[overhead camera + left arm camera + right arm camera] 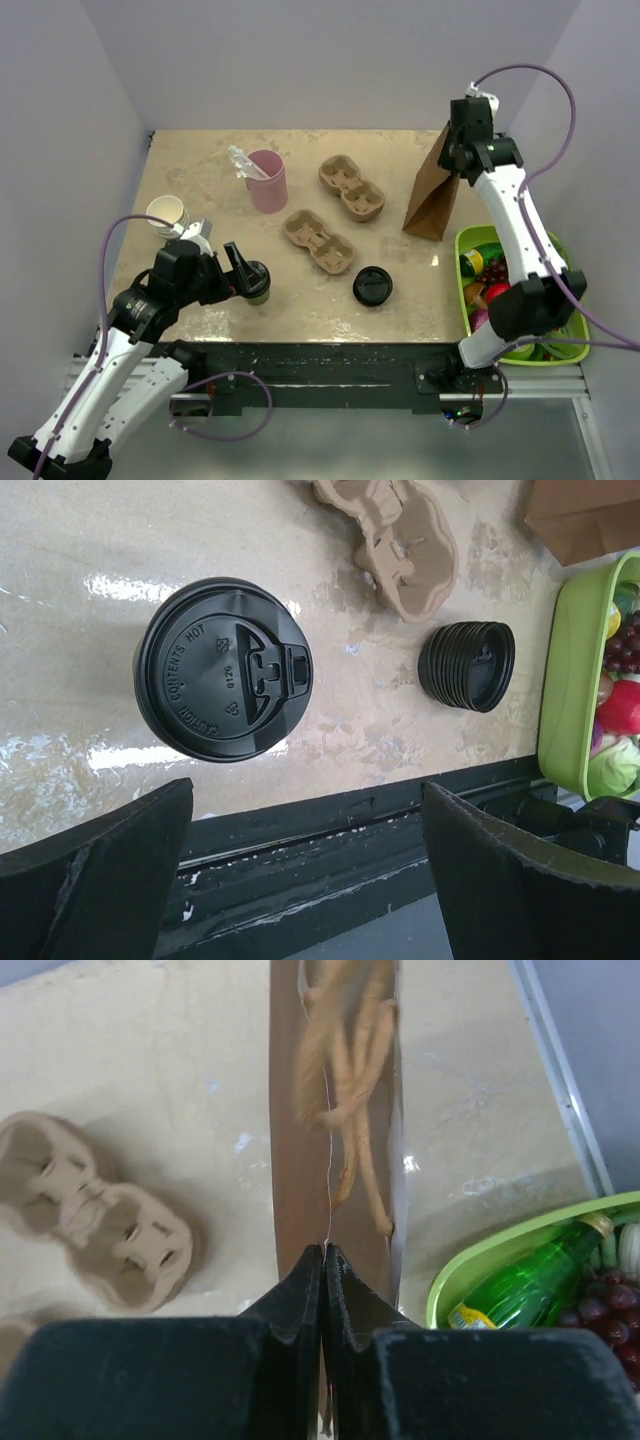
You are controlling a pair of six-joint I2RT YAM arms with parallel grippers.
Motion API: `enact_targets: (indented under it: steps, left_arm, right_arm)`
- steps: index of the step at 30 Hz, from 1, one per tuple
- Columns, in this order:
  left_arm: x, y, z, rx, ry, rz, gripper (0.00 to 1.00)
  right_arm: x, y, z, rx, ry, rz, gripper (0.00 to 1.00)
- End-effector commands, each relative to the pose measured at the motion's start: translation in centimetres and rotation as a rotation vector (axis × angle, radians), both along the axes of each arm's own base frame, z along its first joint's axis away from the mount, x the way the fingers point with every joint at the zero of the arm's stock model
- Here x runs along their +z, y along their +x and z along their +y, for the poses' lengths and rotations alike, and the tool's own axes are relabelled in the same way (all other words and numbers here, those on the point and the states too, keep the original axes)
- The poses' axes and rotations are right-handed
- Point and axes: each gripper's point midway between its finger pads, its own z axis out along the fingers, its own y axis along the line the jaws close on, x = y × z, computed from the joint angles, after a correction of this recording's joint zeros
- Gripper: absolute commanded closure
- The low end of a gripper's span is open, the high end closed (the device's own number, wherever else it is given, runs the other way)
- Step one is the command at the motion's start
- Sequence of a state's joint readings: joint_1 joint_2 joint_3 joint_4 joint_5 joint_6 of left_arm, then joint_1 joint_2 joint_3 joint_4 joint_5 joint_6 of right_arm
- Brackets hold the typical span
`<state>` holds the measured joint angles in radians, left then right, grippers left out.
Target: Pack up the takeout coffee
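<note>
The takeout coffee [256, 283], an olive-green cup with a black lid, stands upright near the table's front left. In the left wrist view its lid [222, 670] lies just beyond my fingertips, not between them. My left gripper [238, 274] is open and empty beside the cup, with its jaws spread wide [305, 790]. My right gripper [456, 163] is shut on the top edge of a brown paper bag [432, 196] at the back right. The right wrist view shows the jaws [325, 1250] pinching the bag's thin edge [296, 1150], with its twine handles hanging inside.
A stack of loose black lids [372, 286] lies right of the cup, also in the left wrist view [467, 665]. Two cardboard cup carriers [319, 241] [352, 188], a pink tumbler [267, 181] and stacked paper cups [166, 213] stand behind. A green basket [464, 292] of groceries sits at the right edge.
</note>
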<state>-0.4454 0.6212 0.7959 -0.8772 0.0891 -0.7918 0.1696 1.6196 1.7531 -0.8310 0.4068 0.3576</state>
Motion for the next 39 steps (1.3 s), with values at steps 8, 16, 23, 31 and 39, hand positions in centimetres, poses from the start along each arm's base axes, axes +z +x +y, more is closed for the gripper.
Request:
enact_targets:
  steps: [8, 16, 23, 31, 39]
  left_arm:
    - [0.6, 0.2, -0.6, -0.049, -0.012, -0.043, 0.01]
    - [-0.1, 0.1, -0.6, -0.047, -0.009, -0.030, 0.00]
    - [-0.2, 0.1, -0.4, -0.042, -0.002, -0.029, 0.00]
    - [-0.2, 0.2, -0.4, -0.041, 0.008, -0.023, 0.00]
    - [0.8, 0.4, -0.3, -0.037, 0.007, -0.043, 0.00]
  right_arm:
    - [-0.1, -10.7, 5.1, 0.299, 0.182, -0.006, 0.92]
    - [-0.4, -16.9, 8.4, 0.409, 0.201, 0.010, 0.89]
    - [-0.3, -19.1, 9.0, 0.446, 0.227, 0.024, 0.72]
    - [4.8, -18.4, 7.8, 0.449, 0.151, -0.095, 0.27]
    - [11.6, -17.2, 10.8, 0.610, 0.111, -0.232, 0.16]
